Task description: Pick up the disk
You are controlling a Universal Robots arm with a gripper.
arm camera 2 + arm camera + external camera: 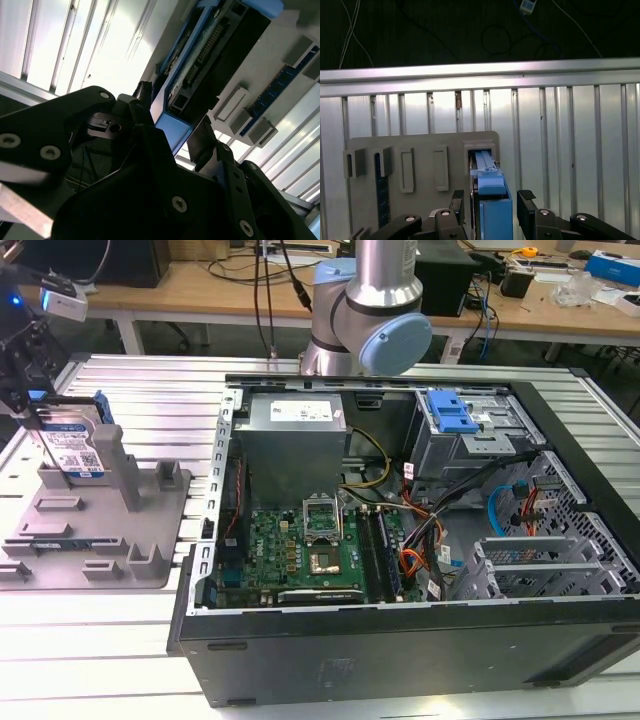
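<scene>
The disk (78, 445), silver with a white-and-blue label and blue side rails, stands on edge in a slot of the grey fixture (110, 530) at the exterior view's left. My gripper (42, 425) hangs over its top end. In the first wrist view the disk's blue-railed edge (492, 200) runs between my two fingers (457, 202), with a narrow gap on each side. The second wrist view shows the same: the blue rail (172, 132) sits between the fingertips (202, 137). The gripper (490, 200) is open around the disk, which still rests in the fixture (420, 145).
An open computer case (400, 540) lies to the right of the fixture, with a blue latch (450, 415) on its drive bay. The arm's base (370, 300) rises behind it. The slatted metal table (90, 640) runs under everything; upright posts (125, 465) stand beside the disk.
</scene>
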